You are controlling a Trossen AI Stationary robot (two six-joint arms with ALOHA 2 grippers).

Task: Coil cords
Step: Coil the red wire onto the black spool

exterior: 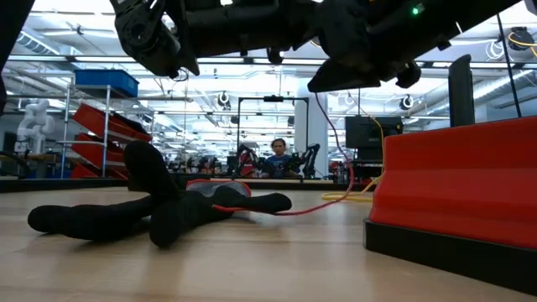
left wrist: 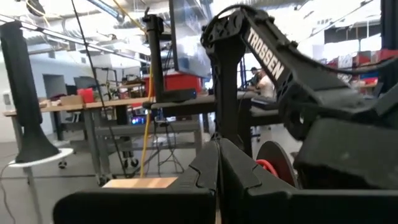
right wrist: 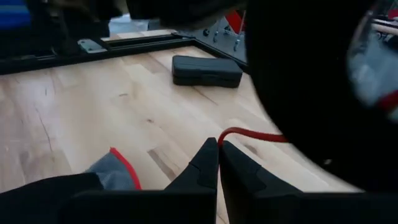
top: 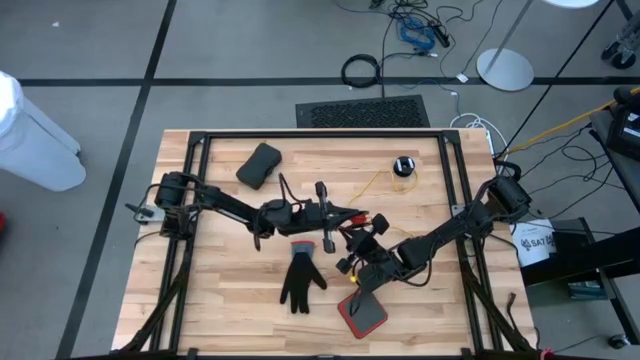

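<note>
Cords (top: 372, 186) on table, uncoiled

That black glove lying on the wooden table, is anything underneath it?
The black fabric glove lies flat on the wooden table. A thin red cord runs to its grey, red-edged cuff; whether it passes beneath is hidden.

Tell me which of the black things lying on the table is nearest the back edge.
The black case. The small black round puck, joined to the yellow cord, lies slightly nearer the front, and the black glove nearer still.
</note>
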